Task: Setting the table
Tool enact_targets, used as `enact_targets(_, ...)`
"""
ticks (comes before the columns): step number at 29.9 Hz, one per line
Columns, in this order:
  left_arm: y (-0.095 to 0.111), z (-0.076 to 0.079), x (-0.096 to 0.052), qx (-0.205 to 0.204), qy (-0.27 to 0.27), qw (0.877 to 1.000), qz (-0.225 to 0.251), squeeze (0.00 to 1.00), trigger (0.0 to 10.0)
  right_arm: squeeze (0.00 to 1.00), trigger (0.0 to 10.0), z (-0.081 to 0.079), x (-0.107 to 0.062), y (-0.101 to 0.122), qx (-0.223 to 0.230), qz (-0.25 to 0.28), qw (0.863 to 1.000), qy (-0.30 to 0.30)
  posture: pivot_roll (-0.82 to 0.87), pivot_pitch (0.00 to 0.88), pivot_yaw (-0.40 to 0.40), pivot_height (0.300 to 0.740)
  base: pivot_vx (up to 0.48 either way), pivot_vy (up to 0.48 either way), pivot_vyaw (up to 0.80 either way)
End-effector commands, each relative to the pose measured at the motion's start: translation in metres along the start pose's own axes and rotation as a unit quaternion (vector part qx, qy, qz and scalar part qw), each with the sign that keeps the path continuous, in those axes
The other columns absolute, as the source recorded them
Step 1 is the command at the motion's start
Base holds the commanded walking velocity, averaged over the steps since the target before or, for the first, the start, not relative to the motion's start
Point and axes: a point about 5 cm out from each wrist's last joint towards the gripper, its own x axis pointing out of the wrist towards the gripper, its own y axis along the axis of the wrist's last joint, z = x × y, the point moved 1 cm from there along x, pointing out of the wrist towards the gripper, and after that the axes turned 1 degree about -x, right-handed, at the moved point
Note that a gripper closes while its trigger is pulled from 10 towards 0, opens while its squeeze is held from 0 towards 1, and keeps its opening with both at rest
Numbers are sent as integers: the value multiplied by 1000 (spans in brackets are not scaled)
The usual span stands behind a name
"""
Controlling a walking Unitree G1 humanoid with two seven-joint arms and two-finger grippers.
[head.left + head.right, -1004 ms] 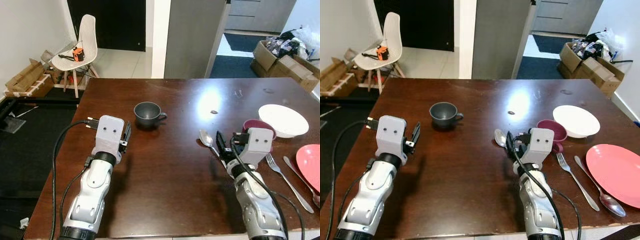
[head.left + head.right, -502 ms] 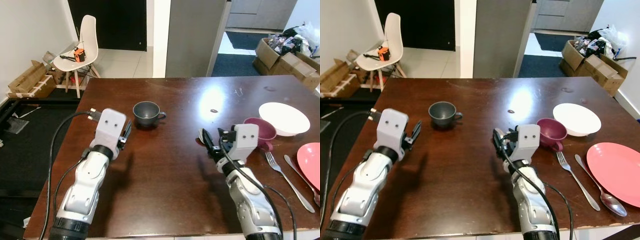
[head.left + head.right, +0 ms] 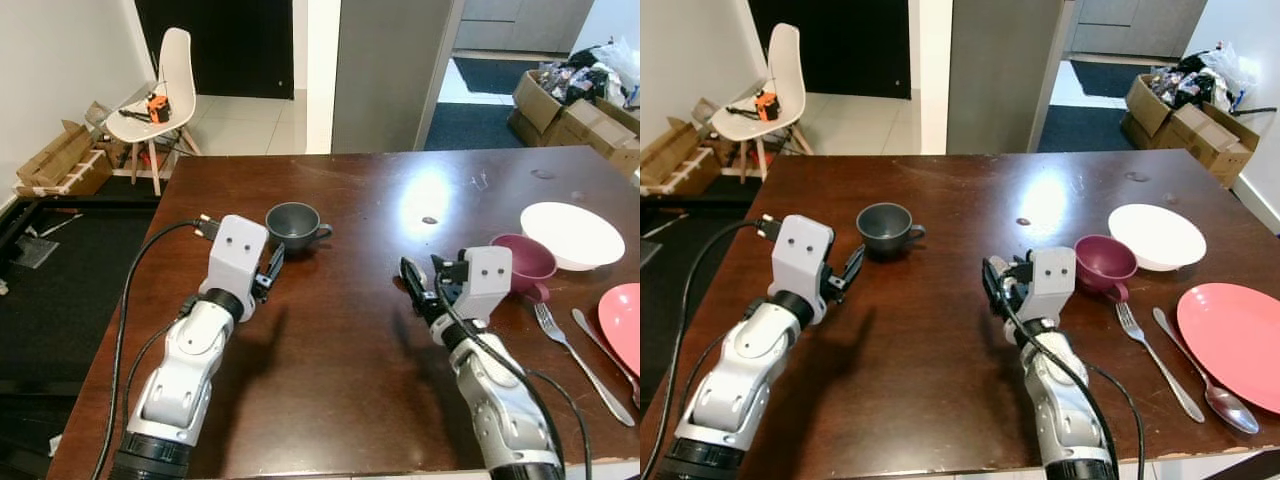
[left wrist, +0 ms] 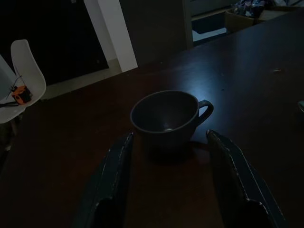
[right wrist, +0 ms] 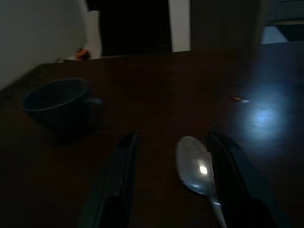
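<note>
Left claw (image 4: 166, 156) nearer grey cup (image 4: 167, 118).

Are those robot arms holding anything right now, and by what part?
Nothing is held. The left gripper is open, just short of the grey cup; the right gripper is open, its fingers either side of a spoon on the table.

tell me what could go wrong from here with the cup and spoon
The left gripper is open and lined up on the grey cup, whose handle juts toward one finger; closing could snag it or shove the cup. The right gripper straddles the flat spoon; its fingers may scrape the table or slip off.
</note>
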Motion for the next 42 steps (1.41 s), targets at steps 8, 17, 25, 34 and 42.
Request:
enact_targets(8, -1, -5, -3, 9, 2, 1000, -12, 0, 10000, 0, 10000, 36, 1, -18, -27, -77, 996, -30, -6, 35, 105, 740, 0, 0, 0)
enact_targets(17, 26, 14, -33, 57, -223, 973, -15, 0, 10000, 0, 10000, 47, 14, -24, -29, -142, 989, -6, 15, 56, 112, 740, 0, 0, 0)
enact_targets(25, 39, 20, -43, 67, -312, 947, -14, 0, 10000, 0, 10000, 47, 15, -35, -9, -181, 983, 25, 40, 53, 125, 740, 0, 0, 0)
enact_targets(34, 44, 26, -48, 61, -330, 942, -18, 0, 10000, 0, 10000, 51, 14, -50, 6, -238, 970, 40, 42, 47, 126, 740, 0, 0, 0)
enact_targets(42, 47, 25, -48, 54, -323, 945, -17, 0, 10000, 0, 0, 54, 5, -66, -13, -299, 952, 58, 40, 45, 120, 740, 0, 0, 0)
